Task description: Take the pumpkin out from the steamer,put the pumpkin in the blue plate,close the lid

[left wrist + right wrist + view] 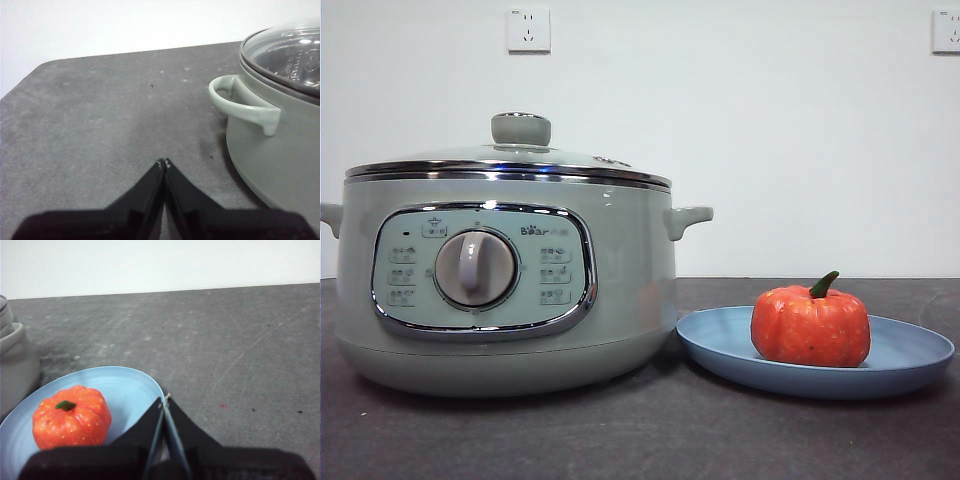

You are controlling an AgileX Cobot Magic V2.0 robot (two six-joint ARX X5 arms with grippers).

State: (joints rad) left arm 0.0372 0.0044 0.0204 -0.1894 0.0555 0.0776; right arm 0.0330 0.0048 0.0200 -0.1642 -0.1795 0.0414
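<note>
The sage-green steamer (pixel 510 280) stands at the left of the front view with its glass lid (pixel 515 160) resting shut on the rim. The orange pumpkin (pixel 811 325) sits upright in the blue plate (pixel 910 355) just right of the steamer. My left gripper (pixel 164 162) is shut and empty, held off the steamer's side handle (pixel 240 102); the lid also shows there (pixel 287 52). My right gripper (pixel 165 399) is shut and empty above the plate's edge (pixel 135 385), beside the pumpkin (pixel 71 416). Neither arm shows in the front view.
The dark grey table (pixel 650 430) runs to a white wall with two sockets (pixel 528 28). The table's corner edge shows in the left wrist view (pixel 30 75). The steamer's wall (pixel 12 365) stands close to the plate in the right wrist view.
</note>
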